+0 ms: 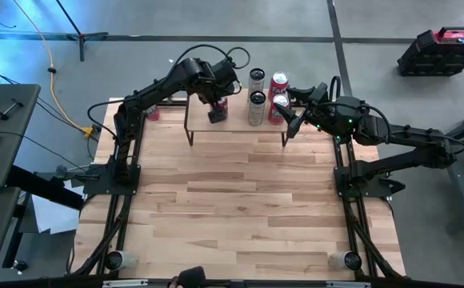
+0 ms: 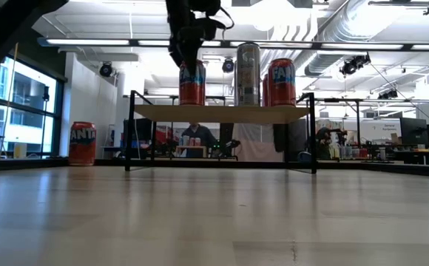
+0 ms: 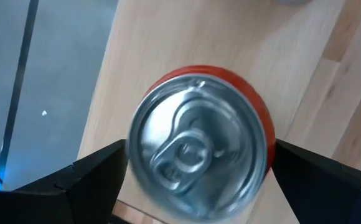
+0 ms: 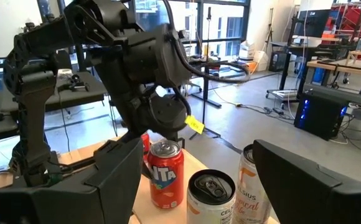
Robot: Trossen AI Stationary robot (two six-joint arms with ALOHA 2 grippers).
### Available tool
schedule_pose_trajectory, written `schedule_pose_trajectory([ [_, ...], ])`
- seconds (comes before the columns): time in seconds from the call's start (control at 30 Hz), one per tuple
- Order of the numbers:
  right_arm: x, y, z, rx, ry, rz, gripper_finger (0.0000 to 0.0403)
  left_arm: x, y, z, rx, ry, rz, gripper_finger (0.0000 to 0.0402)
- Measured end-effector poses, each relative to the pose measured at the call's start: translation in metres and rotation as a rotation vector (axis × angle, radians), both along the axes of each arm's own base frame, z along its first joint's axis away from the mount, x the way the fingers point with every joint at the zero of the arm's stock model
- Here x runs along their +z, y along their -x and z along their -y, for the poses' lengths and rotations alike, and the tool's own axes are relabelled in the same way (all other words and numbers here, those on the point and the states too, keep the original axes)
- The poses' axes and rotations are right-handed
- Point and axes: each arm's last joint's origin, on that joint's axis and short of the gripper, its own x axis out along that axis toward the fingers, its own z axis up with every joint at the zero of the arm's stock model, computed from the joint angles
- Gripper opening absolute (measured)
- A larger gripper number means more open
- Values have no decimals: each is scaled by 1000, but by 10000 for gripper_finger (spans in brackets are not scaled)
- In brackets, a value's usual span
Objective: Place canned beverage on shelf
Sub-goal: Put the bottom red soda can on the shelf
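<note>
Low view: the shelf (image 2: 222, 113) carries several cans. A red can (image 2: 192, 83) stands upright near its left end, directly under the left gripper (image 2: 187, 46); a tall silver can (image 2: 248, 74) and another red can (image 2: 282, 82) stand toward the right end. A further red can (image 2: 83, 143) sits on the table (image 2: 214, 222) beside the shelf, not yet shelved.

We judge the current placement essentially done: in the left wrist view the can's lid (image 3: 196, 154) sits between the dark fingers (image 3: 87, 177), which stand apart on either side with a gap showing, so the can rests on the plank on its own. What is left for this can is to lift the arm clear without knocking it. The can on the table probably remains to be placed.

In the high view the right gripper (image 1: 290, 122) waits at the shelf's right end, just beside the cans there, its jaws apart and holding nothing.

Materials: shelf top is pale, smooth wood plank on thin black metal legs. Cans are rigid cylinders, glossy printed sides, brushed metal lids with pull tabs. Whether the cans are full we cannot tell from here.
</note>
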Motion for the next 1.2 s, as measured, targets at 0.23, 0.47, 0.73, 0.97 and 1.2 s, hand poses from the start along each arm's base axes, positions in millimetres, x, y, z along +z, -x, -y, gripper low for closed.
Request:
schedule_pose_trajectory([
  [0.23,0,0,0,0,0,0,287,15,14,5,21,-1,15,374],
  [0.47,0,0,0,0,-3,-1,287,20,35,12,36,47,18,374],
  [0.73,-1,0,0,0,-3,-5,287,-6,63,27,53,110,-34,372],
  [0.97,-1,0,0,0,-4,-4,287,-14,71,38,77,60,41,365],
  [1.2,2,0,0,-1,-26,37,287,-4,67,43,50,46,137,359],
])
